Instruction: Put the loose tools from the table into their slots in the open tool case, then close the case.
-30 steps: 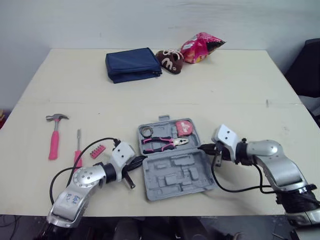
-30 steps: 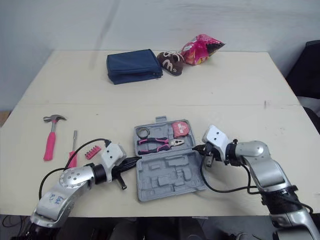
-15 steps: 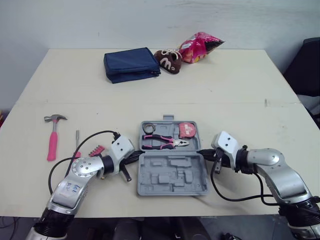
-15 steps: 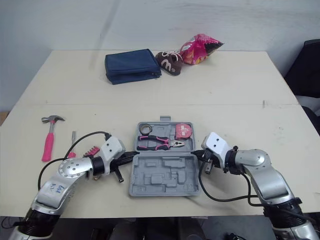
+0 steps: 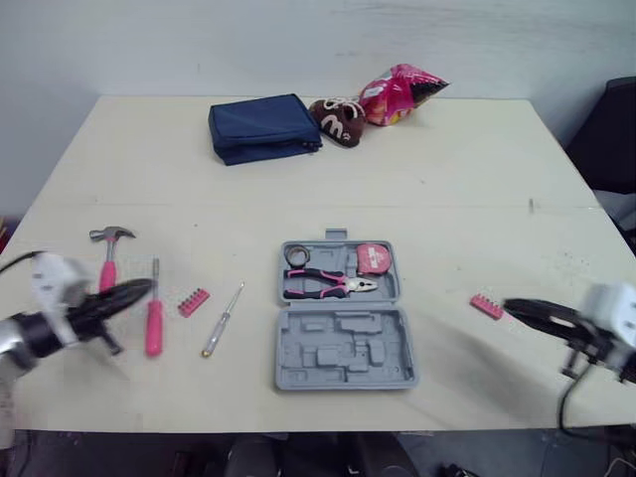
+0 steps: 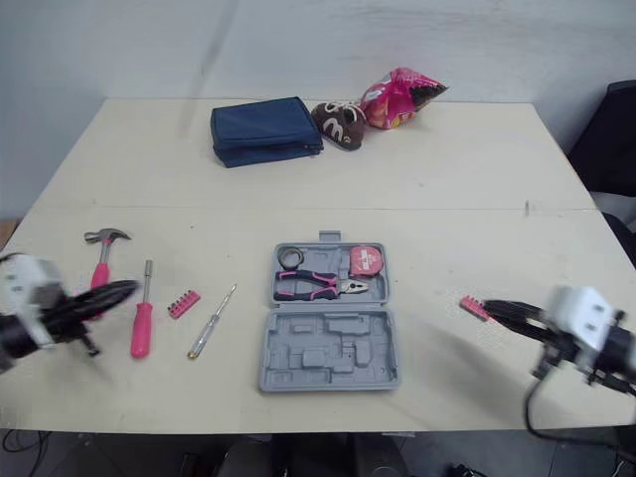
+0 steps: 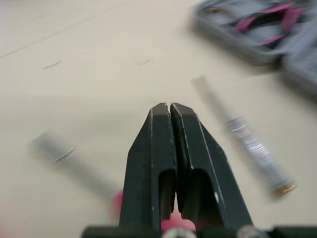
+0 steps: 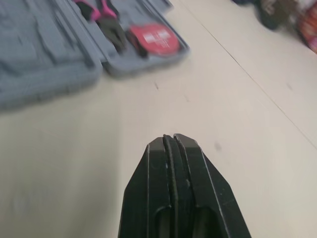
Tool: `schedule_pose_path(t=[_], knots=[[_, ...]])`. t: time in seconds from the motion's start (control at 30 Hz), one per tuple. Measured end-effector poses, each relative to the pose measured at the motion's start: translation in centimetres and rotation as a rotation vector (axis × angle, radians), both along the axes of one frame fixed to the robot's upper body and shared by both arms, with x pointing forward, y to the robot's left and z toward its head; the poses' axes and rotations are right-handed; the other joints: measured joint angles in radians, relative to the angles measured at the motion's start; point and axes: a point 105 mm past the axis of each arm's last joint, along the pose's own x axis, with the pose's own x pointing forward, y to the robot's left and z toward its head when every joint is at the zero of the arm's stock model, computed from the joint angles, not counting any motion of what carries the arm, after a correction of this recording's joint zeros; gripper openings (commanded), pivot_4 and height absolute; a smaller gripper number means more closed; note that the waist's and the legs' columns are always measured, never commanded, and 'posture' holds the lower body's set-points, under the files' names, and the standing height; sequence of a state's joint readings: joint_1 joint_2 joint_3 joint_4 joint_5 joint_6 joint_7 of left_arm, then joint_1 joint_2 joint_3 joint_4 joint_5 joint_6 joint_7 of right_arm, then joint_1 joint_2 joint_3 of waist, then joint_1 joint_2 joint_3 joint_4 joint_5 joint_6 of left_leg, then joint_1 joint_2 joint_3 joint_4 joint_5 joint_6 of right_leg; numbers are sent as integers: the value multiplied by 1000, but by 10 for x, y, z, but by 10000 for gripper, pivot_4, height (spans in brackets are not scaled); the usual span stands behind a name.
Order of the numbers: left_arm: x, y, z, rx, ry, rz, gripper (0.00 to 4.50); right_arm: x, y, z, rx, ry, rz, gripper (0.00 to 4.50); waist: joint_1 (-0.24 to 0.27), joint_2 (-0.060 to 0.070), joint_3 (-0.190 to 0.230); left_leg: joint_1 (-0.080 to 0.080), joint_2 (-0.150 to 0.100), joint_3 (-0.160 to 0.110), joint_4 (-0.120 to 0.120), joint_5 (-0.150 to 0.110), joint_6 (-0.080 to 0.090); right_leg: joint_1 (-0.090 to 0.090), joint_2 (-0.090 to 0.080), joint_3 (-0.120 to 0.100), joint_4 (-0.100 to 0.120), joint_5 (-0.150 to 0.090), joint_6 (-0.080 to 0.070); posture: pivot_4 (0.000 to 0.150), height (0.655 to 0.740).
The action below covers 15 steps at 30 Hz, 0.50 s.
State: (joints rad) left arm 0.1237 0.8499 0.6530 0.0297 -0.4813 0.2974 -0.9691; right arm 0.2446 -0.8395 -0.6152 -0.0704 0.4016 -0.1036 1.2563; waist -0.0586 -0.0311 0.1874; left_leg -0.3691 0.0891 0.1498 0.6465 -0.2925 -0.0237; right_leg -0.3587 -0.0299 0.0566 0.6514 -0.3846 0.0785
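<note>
Two arms of mine reach in low from opposite edges of the table [image 5: 477, 189], each lying nearly flat and pointing inward. Farthest left, my left gripper [image 5: 144, 289] has its black fingers pressed together with nothing between them, as my wrist view confirms. Its tip sits between the hammer [image 5: 107, 260], whose pink handle runs toward me, and the pink-handled screwdriver [image 5: 154, 316]; whether it touches either I cannot tell. Just right of that screwdriver lies a small pink bit holder [image 5: 193, 301], then a slim screwdriver [image 5: 222, 319] lying at a slant, all apart from one another and all on the bare tabletop. (At the far edge a navy pouch [image 5: 263, 126], a brown plush toy [image 5: 338, 119] and a pink snack bag [image 5: 400, 91] sit in a row, well apart from everything near me.) In the middle the grey tool case [image 5: 343, 348] lies open and flat. Its far half holds the pink-handled pliers [image 5: 328, 285], a red tape measure [image 5: 371, 257] and a small ring [image 5: 293, 256]; its near half shows moulded grey recesses. Right of the case, well clear of it, a second pink bit strip [image 5: 486, 305] rests on the table. My right gripper [image 5: 510, 305] points straight at that strip with its tip just beside it, its fingers clamped together on nothing, and the forearm stretches back toward the right edge.
</note>
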Motion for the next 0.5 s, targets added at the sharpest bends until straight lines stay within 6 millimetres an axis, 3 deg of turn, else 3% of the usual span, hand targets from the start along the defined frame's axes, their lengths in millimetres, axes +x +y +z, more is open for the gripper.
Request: schedule_pose_path(t=[0.07,0.1,0.17,0.3,0.4,0.5], knots=[[-9,39,1,14,-3,119,11171,-9,-30,0,4,21,-89,0,-3,-1,0,0,0,2,0,-1,1,0,-2,0,0,0,0,1500,7400],[-17,61,4,18,-8,198,16815,-15,-50,3,10,30,-154,5060,-5,-1,1,0,-1,3,-1,-1,1,-1,-3,0,-1,0,0,1500,7400],[-27,86,9,39,-17,286,24003,-21,-69,8,8,13,-217,9854,-7,-3,0,1,-1,3,-1,-3,1,0,-4,0,-1,0,-1,1500,7400],[-73,155,8,104,22,584,43810,-37,-111,11,-76,-10,-344,30068,-25,-5,0,3,-2,3,-7,-7,4,-1,-8,-2,-3,-2,-5,1500,7400],[-83,167,6,103,16,638,45000,-39,-117,4,-99,-14,-367,44475,-27,-4,0,3,-3,3,-10,-6,3,-1,-9,-3,-2,-3,-5,1500,7400],[-84,166,5,97,7,630,45000,-35,-112,0,-89,1,-347,44475,-26,-5,0,3,-4,2,-14,-2,1,-2,-9,-4,-1,-2,-5,1500,7400]])
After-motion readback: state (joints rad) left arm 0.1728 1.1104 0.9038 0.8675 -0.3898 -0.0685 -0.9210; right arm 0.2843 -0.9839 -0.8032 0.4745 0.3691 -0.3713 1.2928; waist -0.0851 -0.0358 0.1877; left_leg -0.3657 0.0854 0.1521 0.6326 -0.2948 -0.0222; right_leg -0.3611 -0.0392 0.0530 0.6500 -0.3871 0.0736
